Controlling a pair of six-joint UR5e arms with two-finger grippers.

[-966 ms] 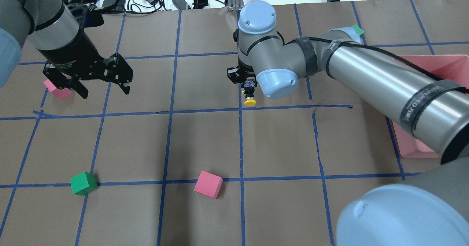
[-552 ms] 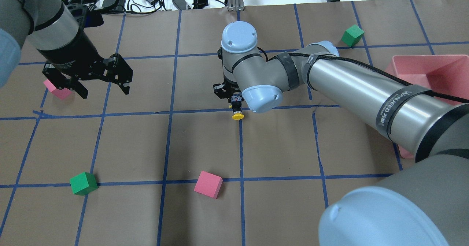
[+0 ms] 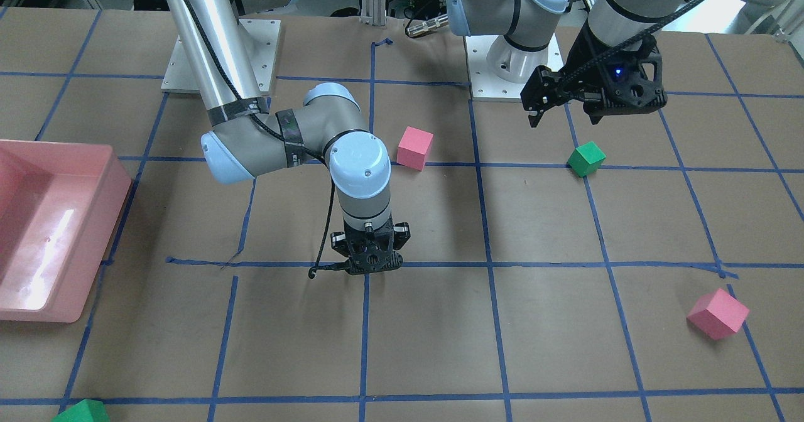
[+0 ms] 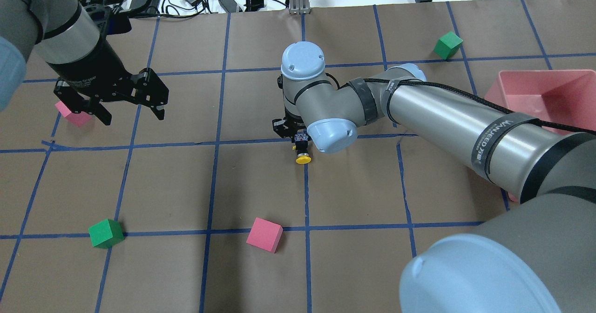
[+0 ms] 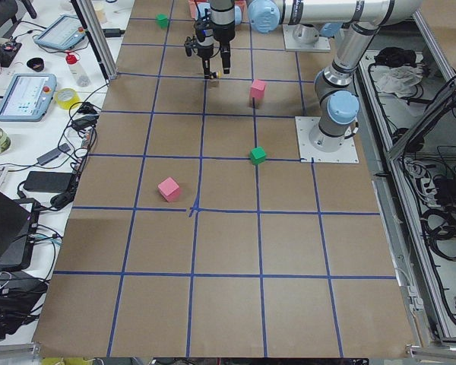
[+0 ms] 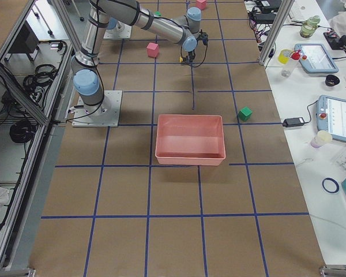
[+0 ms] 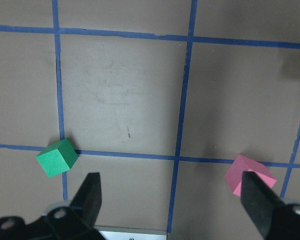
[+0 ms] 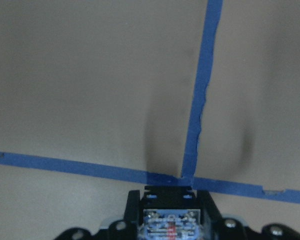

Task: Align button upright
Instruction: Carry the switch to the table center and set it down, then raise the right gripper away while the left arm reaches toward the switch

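The button (image 4: 302, 153) has a yellow cap, a black body and a silvery-blue base block. My right gripper (image 4: 300, 141) is shut on it, low over a blue tape crossing at the table's middle. In the overhead view the cap sticks out below the fingers toward the robot's side. The right wrist view shows only the base block (image 8: 170, 222) between the fingers. In the front-facing view the gripper (image 3: 370, 266) hides the button. I cannot tell whether the button touches the table. My left gripper (image 4: 132, 112) is open and empty, held high at the far left; its fingers (image 7: 92, 197) show wide apart.
A green cube (image 4: 106, 233) and a pink cube (image 4: 264, 234) lie near the robot's side. Another pink cube (image 4: 72, 115) lies at the far left. A green cube (image 4: 448, 45) sits at the far right. A pink tray (image 4: 572, 78) stands at the right.
My right arm has moved left and toward the robot's side with the button in it, and has come lower over the tape crossing. The left arm has not moved.
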